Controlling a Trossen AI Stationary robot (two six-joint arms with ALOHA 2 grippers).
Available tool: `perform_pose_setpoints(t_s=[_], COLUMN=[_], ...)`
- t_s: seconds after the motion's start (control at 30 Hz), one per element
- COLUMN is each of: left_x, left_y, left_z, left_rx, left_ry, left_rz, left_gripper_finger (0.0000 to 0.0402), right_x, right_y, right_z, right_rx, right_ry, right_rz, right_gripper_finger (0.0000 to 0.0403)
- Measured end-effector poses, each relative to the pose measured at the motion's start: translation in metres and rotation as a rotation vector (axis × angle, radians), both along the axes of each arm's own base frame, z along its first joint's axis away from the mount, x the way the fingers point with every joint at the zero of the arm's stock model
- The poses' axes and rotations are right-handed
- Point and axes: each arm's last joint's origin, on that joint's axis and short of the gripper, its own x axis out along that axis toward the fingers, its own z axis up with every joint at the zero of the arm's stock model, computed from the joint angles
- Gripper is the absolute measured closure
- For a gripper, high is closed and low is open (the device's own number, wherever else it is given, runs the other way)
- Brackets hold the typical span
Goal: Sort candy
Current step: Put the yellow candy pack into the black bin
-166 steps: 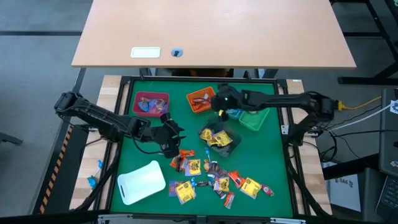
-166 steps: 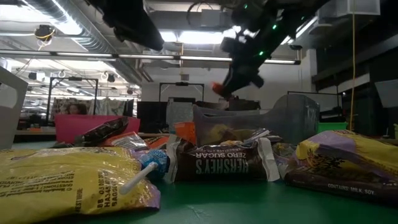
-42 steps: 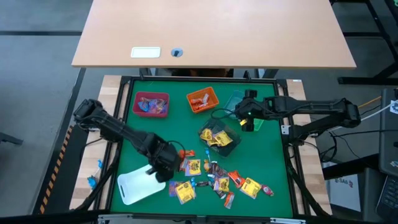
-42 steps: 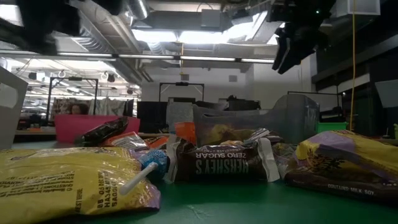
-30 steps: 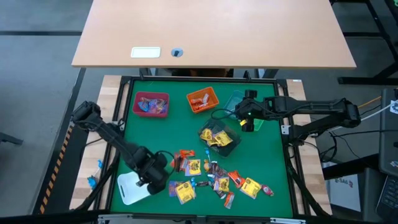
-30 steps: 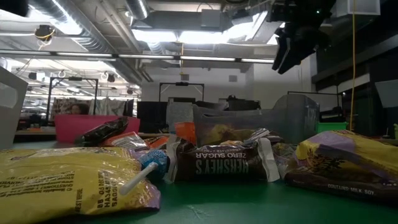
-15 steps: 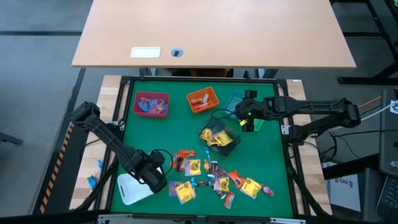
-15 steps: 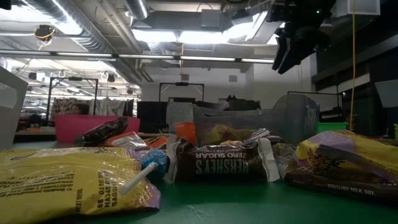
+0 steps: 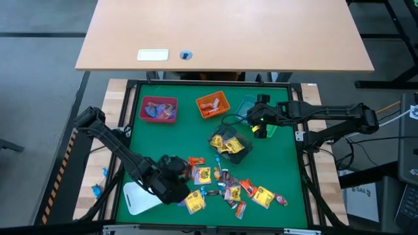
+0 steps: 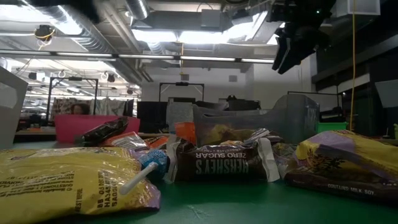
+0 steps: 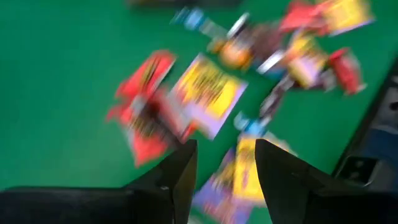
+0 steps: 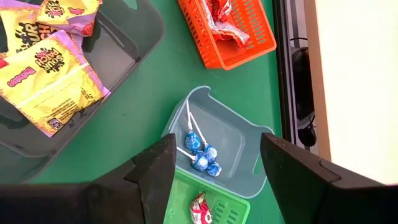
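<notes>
Swinging off the white tray [image 9: 138, 198], the left gripper [image 9: 175, 187] now hangs over the near edge of the loose candy pile [image 9: 225, 187], just beside the tray. Its fingers [image 11: 177, 177] have parted and nothing sits between them, so I read that as a drop finished and the next pick starting. Likely targets are the red and yellow packets under it. Right gripper [image 9: 259, 123] is now still: parked well away from the tray over the clear bin [image 12: 221, 143] holding blue lollipops [image 12: 200, 152], jaws apart, empty.
</notes>
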Motion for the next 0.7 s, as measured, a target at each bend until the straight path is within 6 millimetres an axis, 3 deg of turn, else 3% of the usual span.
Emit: perform_pose_setpoints(t_s=[0.23,0.47,0.7], left_x=[0.024,0.047,0.056], left_y=[-0.017,-0.038,-0.048], left_z=[-0.01,-0.055,-0.102], left_rx=[0.133,0.187,0.191], left_ry=[-0.108,-0.05,0.081], left_rz=[-0.242,-0.45,-0.575], left_gripper_finger=[0.0252,0.0252,0.0252], right_x=[0.0,0.001,-0.003], right_y=[0.0,0.004,0.005], right_z=[0.0,-0.001,-0.003], right_rx=[0.012,0.113,0.175], right_ry=[-0.002,-0.007,0.026], right_rz=[0.005,0.059,0.065], right_gripper_finger=[0.0169,0.0169,0.0169])
